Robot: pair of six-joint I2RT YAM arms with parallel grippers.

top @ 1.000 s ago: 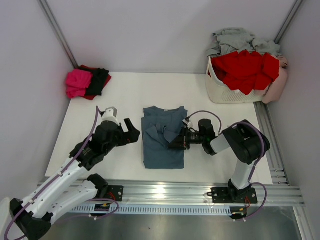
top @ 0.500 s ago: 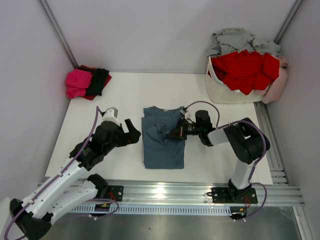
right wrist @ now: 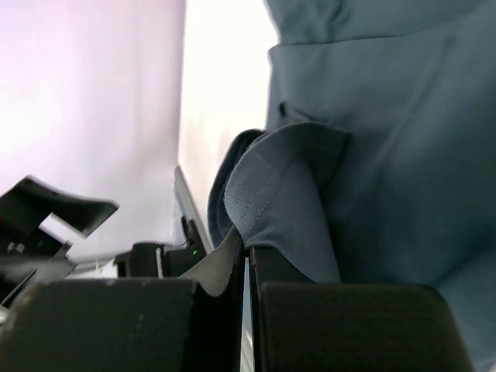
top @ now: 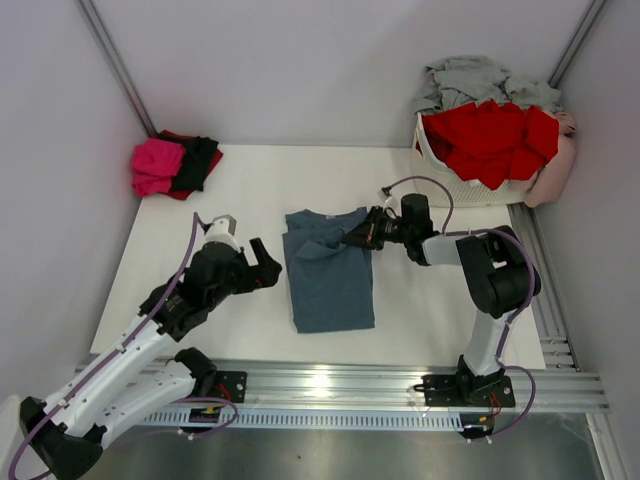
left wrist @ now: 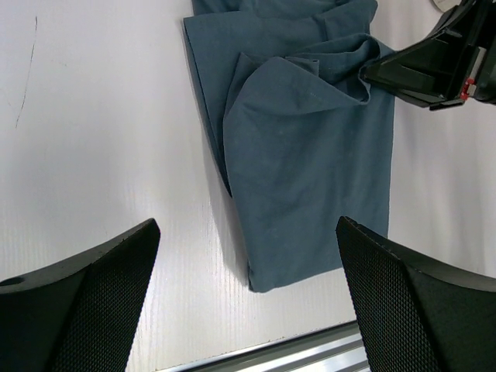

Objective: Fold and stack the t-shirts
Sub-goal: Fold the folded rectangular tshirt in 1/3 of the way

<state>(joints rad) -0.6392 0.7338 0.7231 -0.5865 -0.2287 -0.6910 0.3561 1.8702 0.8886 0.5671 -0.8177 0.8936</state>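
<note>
A slate blue-grey t-shirt (top: 330,285) lies partly folded on the white table (top: 250,195), between the two arms. My right gripper (top: 352,238) is shut on a raised fold of its cloth near the upper right edge; in the right wrist view the hem (right wrist: 287,178) is pinched between the closed fingers of the right gripper (right wrist: 246,249). My left gripper (top: 268,265) is open, well above the table just left of the shirt, with nothing between its fingers (left wrist: 77,302). The left wrist view shows the t-shirt (left wrist: 310,155) and the right gripper (left wrist: 422,66) holding it.
A folded pile of magenta, black and red shirts (top: 175,165) sits at the back left corner. A white lattice basket (top: 465,185) at the back right holds a red shirt (top: 490,135) and a pale grey one (top: 475,80). A metal rail (top: 330,385) runs along the near edge.
My right gripper closed on the shirt's fold and drew it toward the back. The left arm has not moved.
</note>
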